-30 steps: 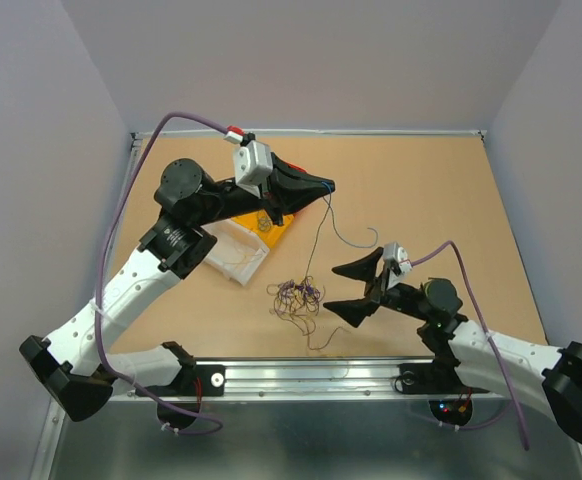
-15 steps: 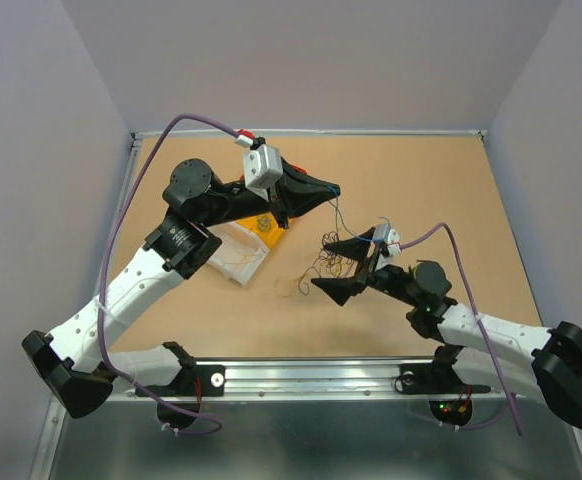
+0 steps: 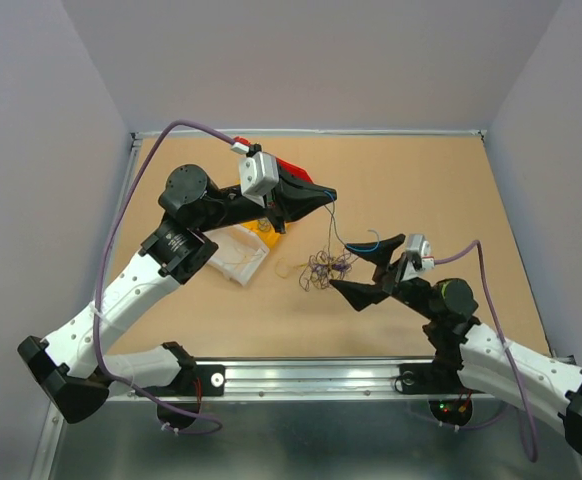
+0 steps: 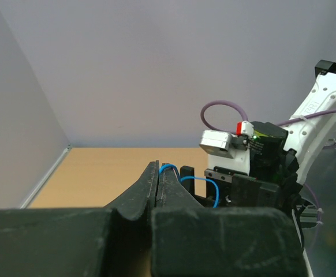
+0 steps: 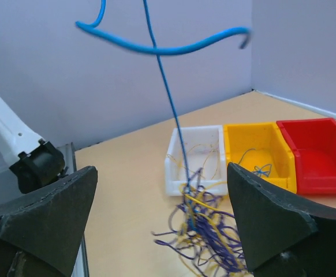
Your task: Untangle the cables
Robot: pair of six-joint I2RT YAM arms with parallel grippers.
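Note:
My left gripper point(image 3: 328, 192) is shut on a thin blue wire point(image 3: 332, 228), which shows pinched at its tips in the left wrist view point(image 4: 168, 168). The wire runs down into a loose clump of purple and yellowish cables point(image 3: 326, 268). A curl of the blue wire point(image 3: 368, 245) sticks out to the right. My right gripper point(image 3: 367, 270) is open and empty just right of the clump. In the right wrist view the clump point(image 5: 211, 231) lies between and beyond the open fingers point(image 5: 272, 219), with the blue wire point(image 5: 167, 98) rising from it.
A white bin point(image 3: 231, 252), a yellow bin point(image 3: 273, 230) and a red bin point(image 3: 286, 166) sit in a row under the left arm. In the right wrist view the white bin point(image 5: 197, 151) holds yellowish wires and the yellow bin point(image 5: 259, 151) a blue one.
The clump has moved up and to the right from the table's front middle, pulled by the blue wire. My right gripper swung left, then back right, and stays open.

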